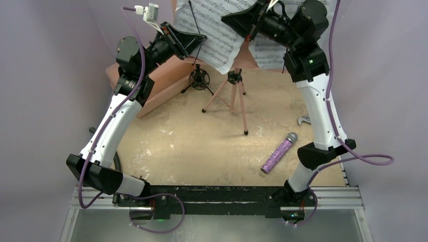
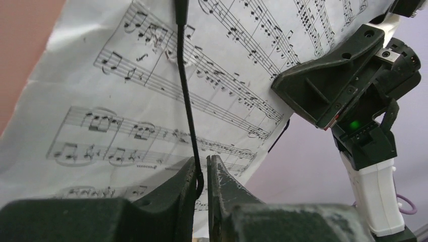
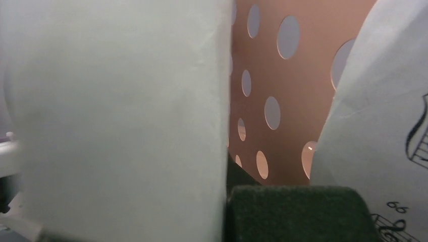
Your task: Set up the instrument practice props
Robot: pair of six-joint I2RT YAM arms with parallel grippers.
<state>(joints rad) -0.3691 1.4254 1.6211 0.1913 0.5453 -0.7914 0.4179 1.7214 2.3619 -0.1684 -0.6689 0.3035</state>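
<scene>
The pink music stand (image 1: 233, 96) stands on its thin tripod legs at the back middle of the table. Two white sheet-music pages (image 1: 214, 30) (image 1: 270, 50) lean on its perforated desk (image 3: 298, 96). A thin black wire holder (image 2: 185, 91) crosses the left page. My left gripper (image 2: 202, 164) (image 1: 199, 41) stands narrowly open around the wire's lower end. My right gripper (image 1: 243, 22) (image 3: 227, 171) is shut on the edge of a page (image 3: 121, 116) at the desk. The glittery purple microphone (image 1: 278, 152) lies front right. The black shock-mount mini tripod (image 1: 199, 79) stands left of the stand.
A big pink case (image 1: 164, 83) lies at the back left under my left arm. A wrench head (image 1: 304, 120) shows beside my right arm. Purple walls close in on both sides. The metal rail (image 1: 217, 197) with the arm bases runs along the near edge.
</scene>
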